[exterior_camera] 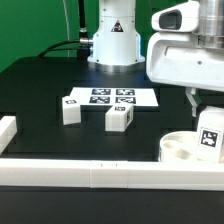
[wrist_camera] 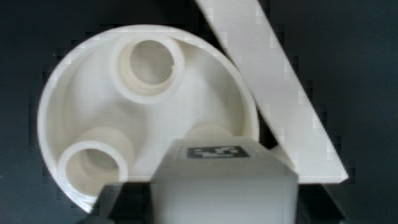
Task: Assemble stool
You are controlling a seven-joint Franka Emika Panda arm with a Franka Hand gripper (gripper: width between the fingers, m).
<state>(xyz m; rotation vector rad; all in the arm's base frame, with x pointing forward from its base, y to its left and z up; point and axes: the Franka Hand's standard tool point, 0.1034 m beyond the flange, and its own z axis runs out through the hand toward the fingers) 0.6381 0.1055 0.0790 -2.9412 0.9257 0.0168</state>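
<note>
Presently, the first leg (exterior_camera: 208,138) is clamped in the gripper (exterior_camera: 207,118), upright over the seat; whether it is inserted cannot be told. A second leg (exterior_camera: 70,108) and a third leg (exterior_camera: 120,117) lie loose, well apart from the seat.

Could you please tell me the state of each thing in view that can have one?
gripper: shut on the held leg.
held leg: upright over the seat; whether it is inserted cannot be told.
seat: lying flat, two sockets showing, both empty.
loose leg: unattached, apart from the seat.
second loose leg: unattached, apart from the seat.
</note>
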